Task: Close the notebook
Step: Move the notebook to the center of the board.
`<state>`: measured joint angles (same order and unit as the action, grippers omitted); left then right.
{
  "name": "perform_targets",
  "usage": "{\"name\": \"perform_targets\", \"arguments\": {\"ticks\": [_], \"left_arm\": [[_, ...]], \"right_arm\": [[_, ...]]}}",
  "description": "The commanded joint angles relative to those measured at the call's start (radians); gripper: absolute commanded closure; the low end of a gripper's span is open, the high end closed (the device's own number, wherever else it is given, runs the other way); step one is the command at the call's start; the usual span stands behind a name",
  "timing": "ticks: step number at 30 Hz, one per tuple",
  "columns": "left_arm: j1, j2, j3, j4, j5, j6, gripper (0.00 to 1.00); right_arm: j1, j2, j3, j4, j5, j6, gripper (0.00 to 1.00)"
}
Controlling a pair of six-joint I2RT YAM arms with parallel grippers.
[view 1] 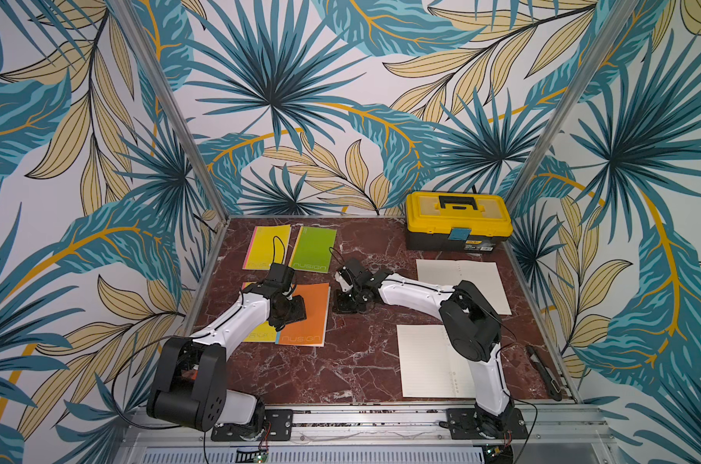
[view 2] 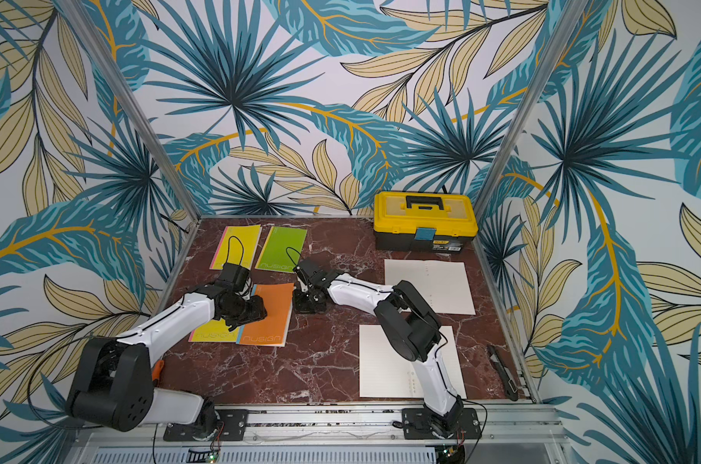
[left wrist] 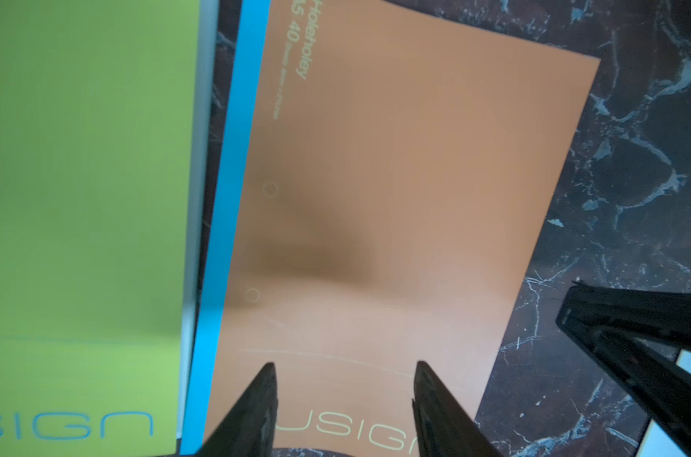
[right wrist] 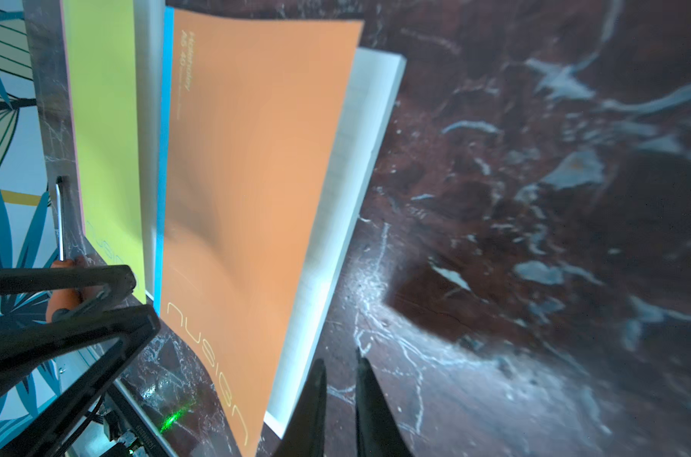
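An orange notebook [view 1: 314, 317] [view 2: 276, 321] lies at the left of the marble table. Its cover [right wrist: 249, 198] bows up a little above the white pages [right wrist: 348, 178] along its free edge. My left gripper [left wrist: 344, 366] [view 1: 296, 307] hovers low over the cover, open, with nothing between its fingers. My right gripper [right wrist: 340, 356] [view 1: 347, 307] is low over the table just beside the notebook's free edge, shut and empty. Two more notebooks lie open at the right, one far [view 1: 465, 281] and one near [view 1: 425, 361], partly hidden by my right arm.
A yellow notebook [view 1: 256, 335] lies against the orange one. Closed yellow [view 1: 266, 245] and green [view 1: 314, 249] notebooks lie at the back left. A yellow toolbox [view 1: 457, 221] stands back right. A box cutter [view 1: 543, 371] lies by the right edge, an orange-handled screwdriver [view 2: 158, 367] by the left.
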<state>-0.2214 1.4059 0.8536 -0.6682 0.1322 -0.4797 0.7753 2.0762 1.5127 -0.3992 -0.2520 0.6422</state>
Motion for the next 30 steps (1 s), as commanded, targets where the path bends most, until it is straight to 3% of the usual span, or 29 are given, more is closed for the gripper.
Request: {"name": "perform_targets", "arguments": {"ticks": [1,17,24,30], "left_arm": [[-0.019,0.01,0.054,0.026,0.014,0.008,0.43],[-0.227,0.239,0.29,0.099,0.057,-0.005,0.43],[-0.343,0.376,0.388,0.151,0.107,-0.007,0.43],[-0.404,0.438,0.42,0.195,0.148,-0.02,0.43]], "right_arm": [[-0.042,-0.062,-0.056,-0.032,0.034,-0.022,0.83],[-0.372,-0.338,-0.33,-0.106,0.137,-0.085,0.8],[-0.401,-0.439,-0.471,-0.137,0.195,-0.054,0.8],[-0.402,-0.641,-0.67,-0.199,0.271,0.046,0.8]]}}
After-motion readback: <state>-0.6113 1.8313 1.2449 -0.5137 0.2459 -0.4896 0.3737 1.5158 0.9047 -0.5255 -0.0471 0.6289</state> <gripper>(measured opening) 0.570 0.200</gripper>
